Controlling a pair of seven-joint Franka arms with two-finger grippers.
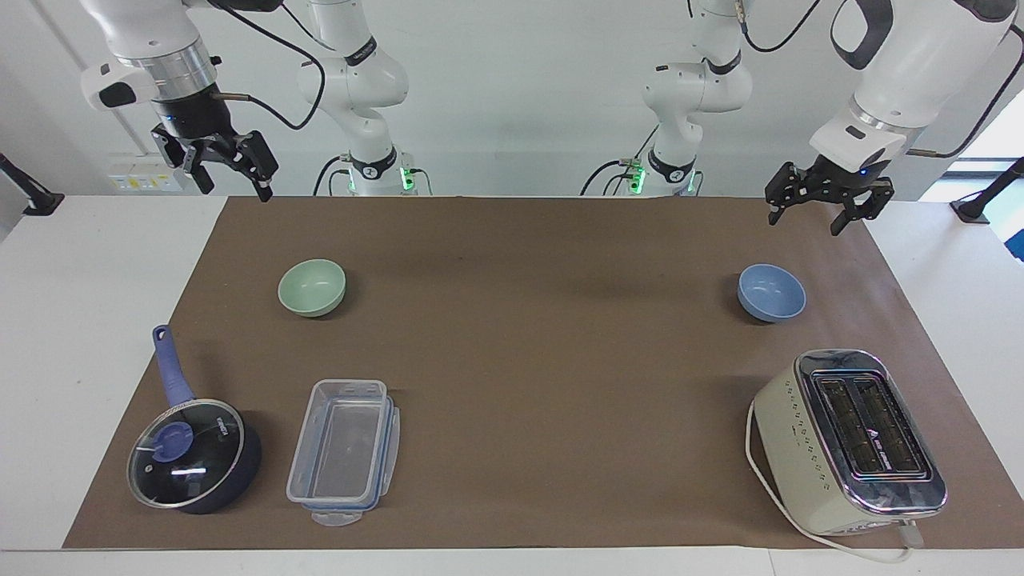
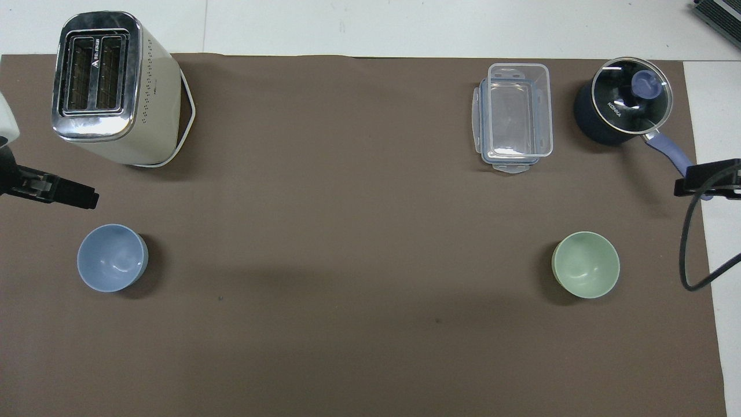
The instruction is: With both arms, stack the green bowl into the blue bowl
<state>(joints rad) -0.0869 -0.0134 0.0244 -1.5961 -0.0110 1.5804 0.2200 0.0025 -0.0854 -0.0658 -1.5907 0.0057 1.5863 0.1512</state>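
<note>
Both white jointed arms [image 1: 352, 80] are wearing silver wrist rings above black grippers, trailing black cables, with green lights glowing at their bases.

We see the green bowl [image 1: 312, 287], pale mint, upright and empty, toward the right arm's end of the surface [image 1: 528, 336]; the blue bowl [image 1: 771, 293], same size, upright and empty, sits well apart toward the left arm's end.

In the overhead view both arms are cut off at the edges, and the saucepan's handle [image 2: 666, 150] tip hides under the right gripper [image 2: 709, 182].
</note>
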